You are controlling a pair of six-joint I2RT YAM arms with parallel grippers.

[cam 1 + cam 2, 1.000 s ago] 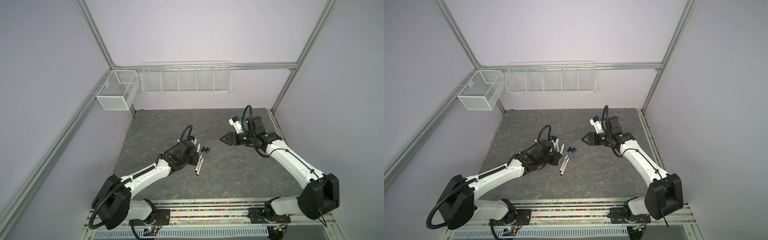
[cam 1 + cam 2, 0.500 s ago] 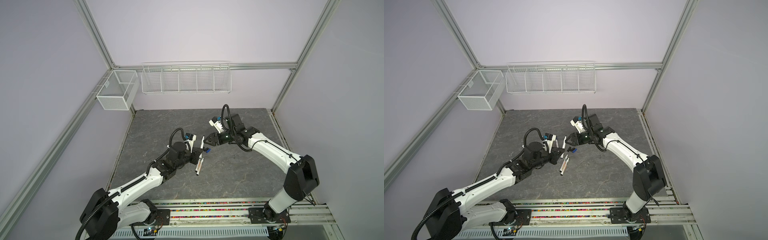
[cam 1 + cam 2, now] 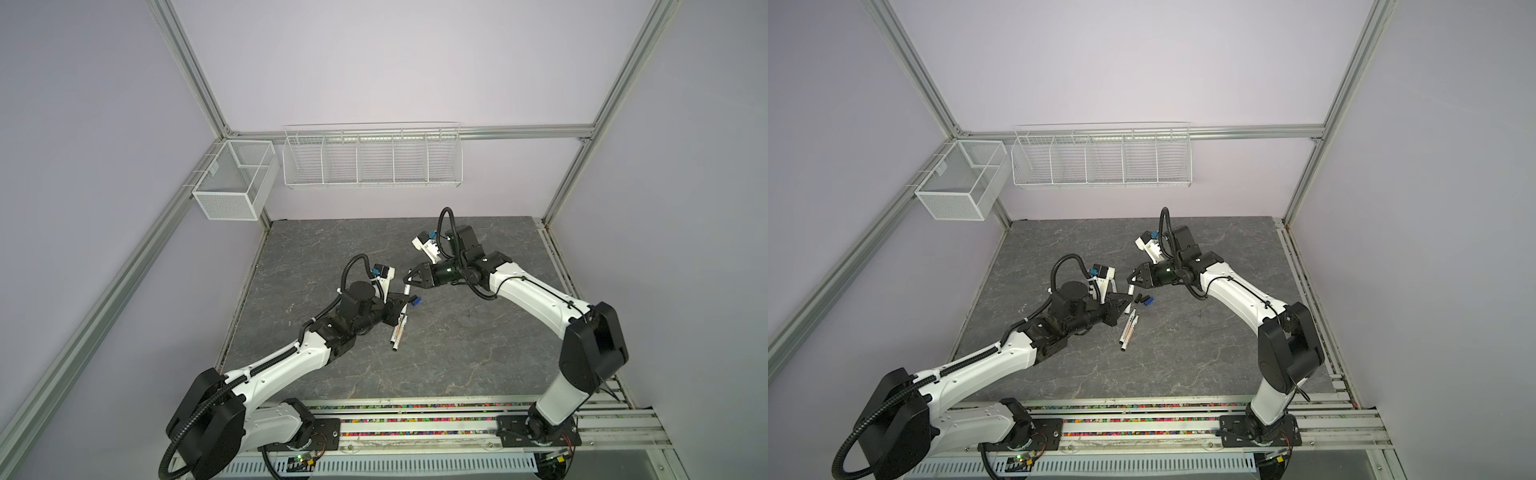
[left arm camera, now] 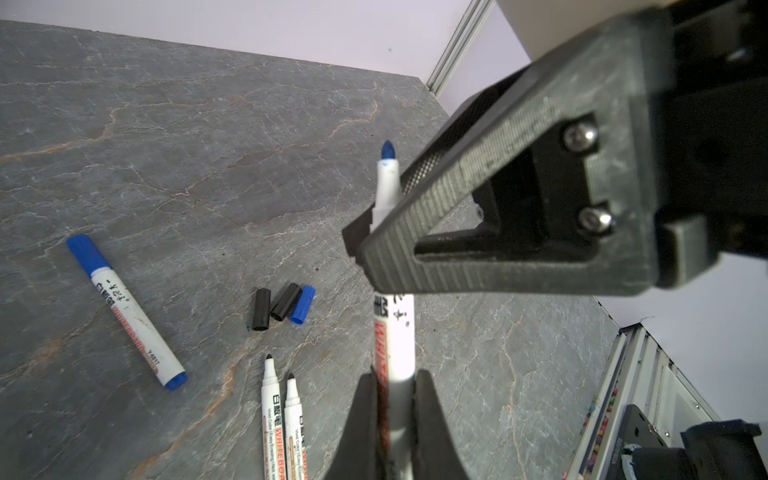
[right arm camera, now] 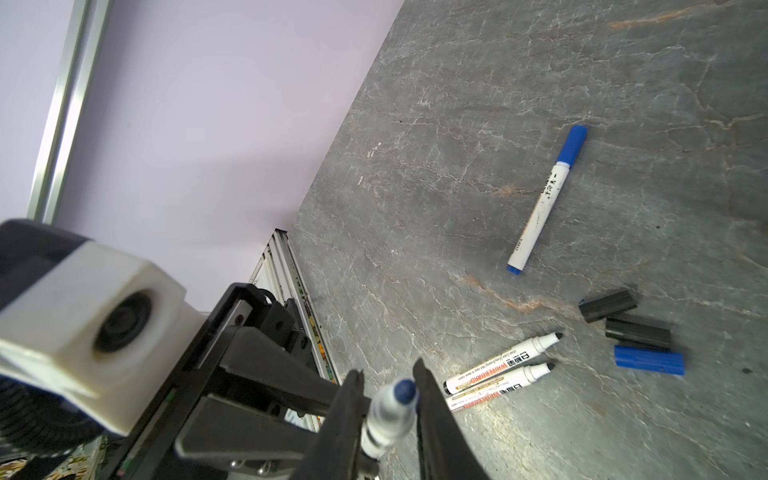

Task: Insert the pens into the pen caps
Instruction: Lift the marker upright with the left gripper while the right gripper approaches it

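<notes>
- Left wrist view: the left claw (image 4: 395, 376) is clenched on the lower barrel of a blue-nibbed whiteboard marker (image 4: 395, 332), holding it clear of the desk (image 4: 166, 145) with the nib end exposed, likely so the other arm can reach it
- The right claw (image 5: 386, 370) brackets that nib end; whether its jaws already pinch the neck I cannot tell; it looks like a handover or regrip ahead of capping
- Near the middle of the desk three loose caps lie close together: two black caps (image 4: 261, 309) and one blue cap (image 4: 302, 304), the likely match for the held marker
- Just beside them two black-nibbed markers (image 4: 270, 415) lie side by side, uncapped
- A capped blue marker (image 4: 124, 307) lies apart from the rest, apparently finished
- Barrels read "WHITEBOARD" in red, with "Vivid Color" and "Easy Erasing" in small print, beside Chinese characters
</notes>
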